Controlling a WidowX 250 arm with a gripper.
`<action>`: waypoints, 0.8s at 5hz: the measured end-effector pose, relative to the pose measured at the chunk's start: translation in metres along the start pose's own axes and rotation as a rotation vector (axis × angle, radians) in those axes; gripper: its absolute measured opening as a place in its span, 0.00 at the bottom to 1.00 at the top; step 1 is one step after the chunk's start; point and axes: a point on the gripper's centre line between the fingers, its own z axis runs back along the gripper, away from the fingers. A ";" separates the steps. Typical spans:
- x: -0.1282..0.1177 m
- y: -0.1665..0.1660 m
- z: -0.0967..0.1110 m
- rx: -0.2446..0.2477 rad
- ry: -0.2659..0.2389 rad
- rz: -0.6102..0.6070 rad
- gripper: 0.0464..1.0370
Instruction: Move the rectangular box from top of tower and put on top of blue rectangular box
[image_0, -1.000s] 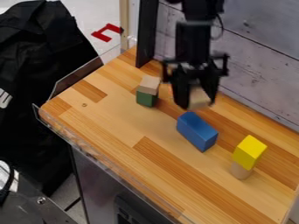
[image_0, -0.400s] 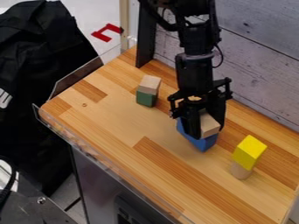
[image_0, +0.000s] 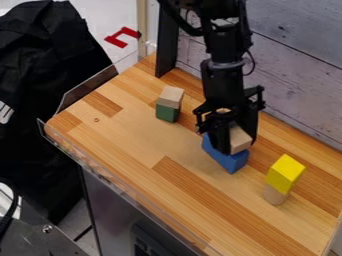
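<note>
Over the middle right of the table, the black gripper (image_0: 235, 142) points down, shut on a plain wooden rectangular block (image_0: 240, 140). That block is at the top of the blue rectangular box (image_0: 230, 162), covering part of it; whether the two touch I cannot tell. The blue box lies flat on the table, its near end and left side showing below the gripper.
A wooden block (image_0: 172, 95) sits on a green block (image_0: 167, 113) left of the gripper. At the right, a yellow block (image_0: 285, 173) tops a wooden cylinder (image_0: 274, 195). A grey plank wall (image_0: 300, 75) stands behind the wooden table (image_0: 127, 135).
Since a second ago the gripper has come down and toward the camera with the wooden block, from behind the blue box to over it. In the last moment it has shifted only slightly.
</note>
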 end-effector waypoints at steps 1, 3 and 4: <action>0.005 -0.006 -0.007 0.000 0.000 0.015 0.54; 0.010 -0.007 -0.016 0.008 0.003 0.044 0.54; 0.008 -0.008 -0.017 0.002 0.012 0.051 0.54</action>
